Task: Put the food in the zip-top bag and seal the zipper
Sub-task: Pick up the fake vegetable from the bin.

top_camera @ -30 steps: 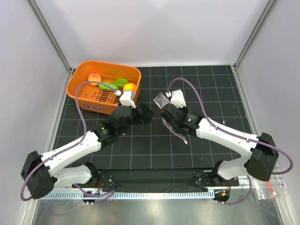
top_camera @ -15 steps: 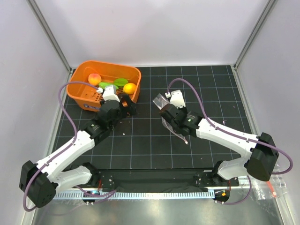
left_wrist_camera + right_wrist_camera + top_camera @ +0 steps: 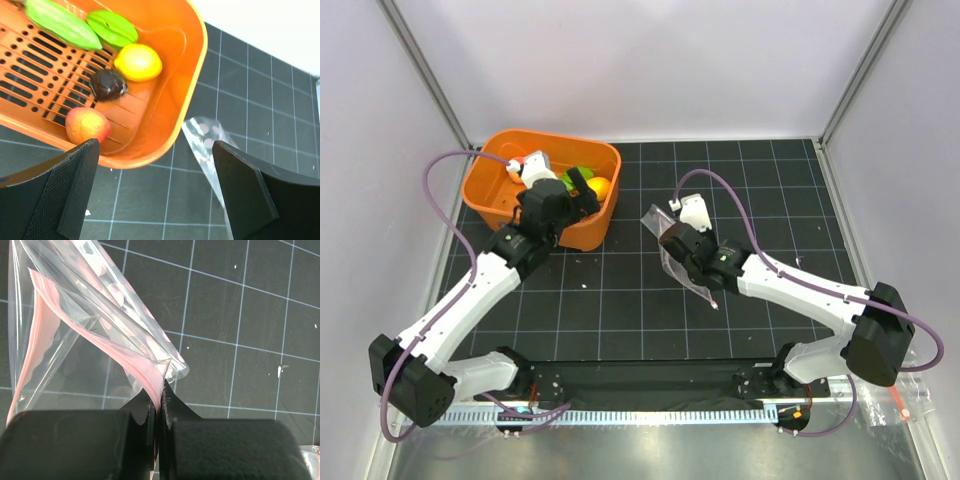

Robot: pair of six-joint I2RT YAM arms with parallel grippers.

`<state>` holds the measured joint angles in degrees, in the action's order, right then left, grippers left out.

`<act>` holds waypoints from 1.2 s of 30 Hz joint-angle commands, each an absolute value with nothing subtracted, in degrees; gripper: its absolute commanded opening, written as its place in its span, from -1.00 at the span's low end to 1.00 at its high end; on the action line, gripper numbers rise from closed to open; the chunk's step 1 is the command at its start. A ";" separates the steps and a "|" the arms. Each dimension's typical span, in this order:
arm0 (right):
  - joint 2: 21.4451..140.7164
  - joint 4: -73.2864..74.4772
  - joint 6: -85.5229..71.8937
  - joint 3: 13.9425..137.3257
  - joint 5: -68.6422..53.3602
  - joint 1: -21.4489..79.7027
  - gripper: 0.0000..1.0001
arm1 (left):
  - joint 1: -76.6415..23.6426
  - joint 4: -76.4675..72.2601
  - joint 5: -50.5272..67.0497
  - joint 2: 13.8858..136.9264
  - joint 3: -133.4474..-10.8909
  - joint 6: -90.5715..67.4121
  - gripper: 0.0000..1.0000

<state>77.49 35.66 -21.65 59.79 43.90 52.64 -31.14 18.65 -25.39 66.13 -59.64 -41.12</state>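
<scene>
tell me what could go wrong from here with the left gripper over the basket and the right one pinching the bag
1. The peach ball lies by the near wall of the orange basket, so a finger of the open left gripper may hit the wall rather than straddle the ball.
2. The right gripper pinches only the pink zipper edge of the zip-top bag; the bag could slip or its mouth fold shut.

Left arm point(image 3: 455, 308) outstretched, jaws wide, right arm point(image 3: 800, 290) bent, jaws clamped
</scene>
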 commanded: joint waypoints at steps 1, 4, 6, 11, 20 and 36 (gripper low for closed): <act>76.55 32.52 -20.74 59.68 43.94 52.56 -0.98 | -29.10 25.13 -26.55 66.53 -64.07 -42.71 0.98; 76.64 32.52 -20.57 59.94 43.86 52.47 -0.98 | -26.02 27.85 -24.09 66.09 -65.64 -43.59 0.98; 76.47 31.91 -20.48 59.68 43.95 52.47 -0.98 | -24.36 29.61 -22.68 65.92 -66.70 -43.16 0.98; 76.73 31.03 -19.86 58.98 45.00 52.47 -0.98 | -22.94 34.01 -20.75 68.02 -71.53 -36.57 0.99; 73.22 29.72 -21.18 56.01 41.48 52.56 -0.98 | -17.75 22.95 -27.85 83.20 -80.93 -45.69 0.99; 77.87 36.81 -23.73 64.50 44.03 53.44 -0.98 | -16.18 22.96 -28.57 108.18 -102.87 -38.49 0.99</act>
